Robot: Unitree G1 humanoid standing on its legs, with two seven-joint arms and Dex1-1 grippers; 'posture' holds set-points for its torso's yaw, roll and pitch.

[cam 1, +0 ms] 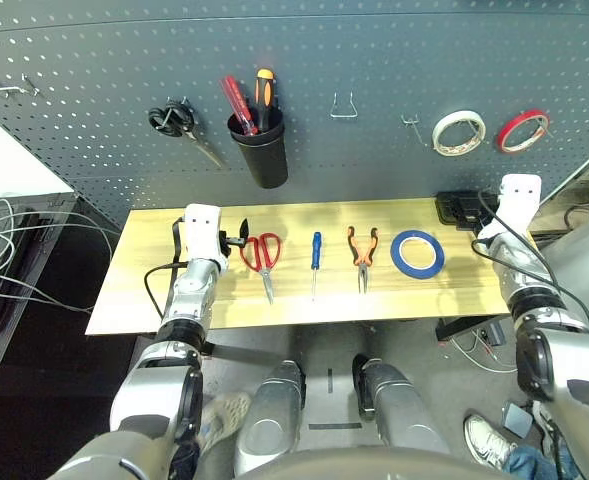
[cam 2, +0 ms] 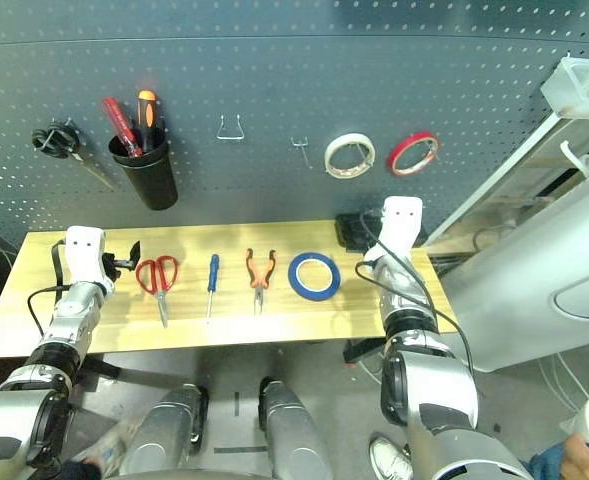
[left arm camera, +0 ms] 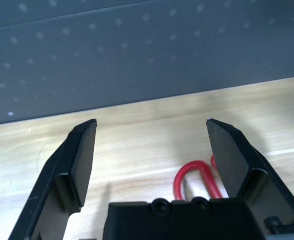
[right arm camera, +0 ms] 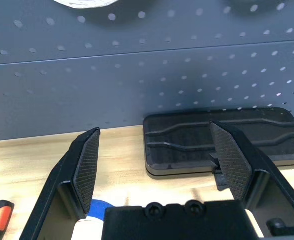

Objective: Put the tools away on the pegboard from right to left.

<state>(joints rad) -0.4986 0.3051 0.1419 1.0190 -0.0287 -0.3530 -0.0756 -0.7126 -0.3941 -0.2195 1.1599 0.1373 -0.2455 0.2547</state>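
Note:
Four tools lie in a row on the wooden table (cam 1: pixel 154 300): red-handled scissors (cam 1: pixel 262 255), a small blue screwdriver (cam 1: pixel 315 252), orange-and-black pliers (cam 1: pixel 362 255) and a blue tape ring (cam 1: pixel 417 253) at the right. The dark perforated pegboard (cam 1: pixel 374 60) rises behind them. My left gripper (left arm camera: pixel 150 122) stands open just left of the scissors, whose red handle (left arm camera: pixel 186 175) shows low between its fingers. At the table's right end, behind the blue ring (right arm camera: pixel 99 207), my right gripper (right arm camera: pixel 154 128) is open and empty.
On the pegboard hang black-handled scissors (cam 1: pixel 179 125), a black cup (cam 1: pixel 262 150) with screwdrivers, three bare metal hooks (cam 1: pixel 344 105), a white tape roll (cam 1: pixel 459 132) and a red one (cam 1: pixel 522 130). A flat black box (right arm camera: pixel 221 140) lies in front of the right gripper.

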